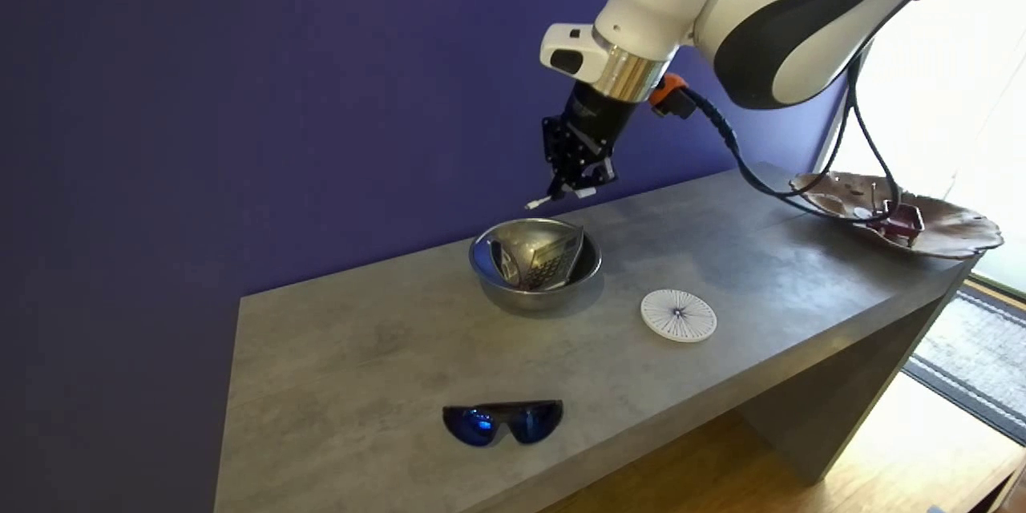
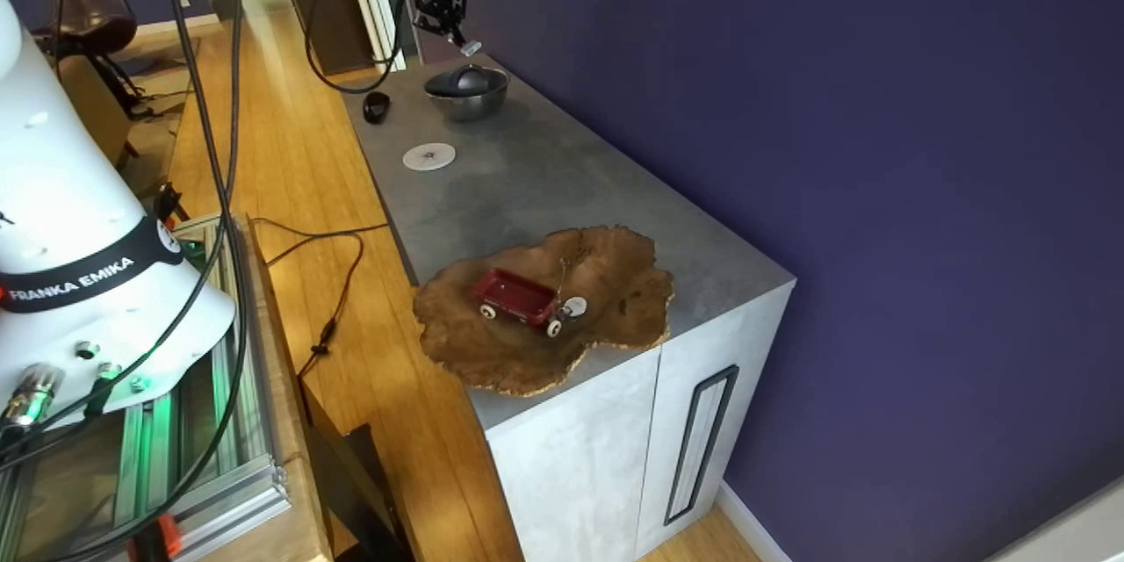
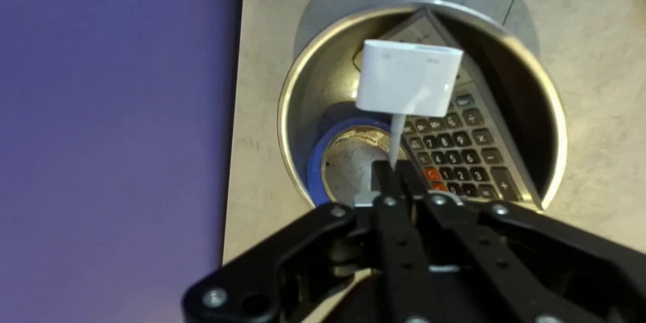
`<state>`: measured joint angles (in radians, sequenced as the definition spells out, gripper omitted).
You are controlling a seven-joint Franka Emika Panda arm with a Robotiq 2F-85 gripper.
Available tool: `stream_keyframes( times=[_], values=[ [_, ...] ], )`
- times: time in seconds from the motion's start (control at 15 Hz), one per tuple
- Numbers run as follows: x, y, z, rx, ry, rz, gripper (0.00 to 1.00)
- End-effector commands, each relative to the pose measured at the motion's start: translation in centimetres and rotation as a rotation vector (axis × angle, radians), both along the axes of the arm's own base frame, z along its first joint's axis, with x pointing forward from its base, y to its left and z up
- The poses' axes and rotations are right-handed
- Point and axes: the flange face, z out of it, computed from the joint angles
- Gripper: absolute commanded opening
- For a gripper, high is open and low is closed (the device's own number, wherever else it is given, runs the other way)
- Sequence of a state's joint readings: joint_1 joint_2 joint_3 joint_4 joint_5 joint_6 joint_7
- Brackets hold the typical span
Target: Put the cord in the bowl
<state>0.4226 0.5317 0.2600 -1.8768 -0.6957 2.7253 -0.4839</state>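
Note:
The cord is a white adapter block on a thin white lead (image 3: 409, 78), which also shows small in both exterior views (image 1: 539, 202) (image 2: 471, 47). My gripper (image 3: 396, 171) is shut on the lead, and the white block sticks out past the fingertips. In an exterior view the gripper (image 1: 557, 191) is above the bowl's far side by the wall. The shiny steel bowl (image 1: 529, 300) stands on the grey table below, and it also shows in the other views (image 2: 471, 109) (image 3: 298, 106). In the wrist view the block appears over the bowl's inside, apart from it.
A calculator (image 3: 462, 161) leans in the bowl beside a blue tape roll (image 3: 315, 166). A white disc (image 1: 678, 316) and blue sunglasses (image 1: 503, 422) lie on the table. A brown dish (image 2: 465, 351) holds a red toy wagon (image 2: 516, 296). A purple wall (image 3: 116, 136) runs close behind the bowl.

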Motion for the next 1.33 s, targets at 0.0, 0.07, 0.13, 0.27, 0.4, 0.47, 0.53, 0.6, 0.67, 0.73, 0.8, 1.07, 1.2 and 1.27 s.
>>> stream_keyframes(
  times=[0.0,0.07,0.13,0.27,0.4,0.47,0.53,0.6,0.67,0.73,0.8,1.07,1.2,1.27],
  values=[
    [1.6,3.0,-1.9,0.022,0.0,0.097,0.01],
    [1.8,3.4,-2.0,0.028,0.0,0.108,0.29],
    [2.1,3.7,-2.4,0.031,0.001,0.116,0.31],
    [2.2,4.0,-2.1,0.041,-0.009,0.12,0.44],
    [1.7,3.8,-1.1,0.059,-0.018,0.107,0.57],
    [1.1,3.4,-0.3,0.06,-0.023,0.096,0.65],
    [0.0,2.8,0.0,0.049,0.011,0.1,0.71],
    [-1.4,2.4,0.0,0.043,0.047,0.107,0.79],
    [-3.4,2.1,-0.4,0.023,0.101,0.123,0.85],
    [-4.9,2.0,-0.8,0.013,0.142,0.134,0.92],
    [-6.6,1.5,-1.3,0.004,0.19,0.145,0.98],
    [-8.2,2.2,-2.7,0.002,0.237,0.14,1.0],
    [-10.3,1.3,-2.8,-0.022,0.252,0.148,1.0],
    [-10.6,1.0,-2.7,-0.027,0.251,0.148,1.0]
  ],
)
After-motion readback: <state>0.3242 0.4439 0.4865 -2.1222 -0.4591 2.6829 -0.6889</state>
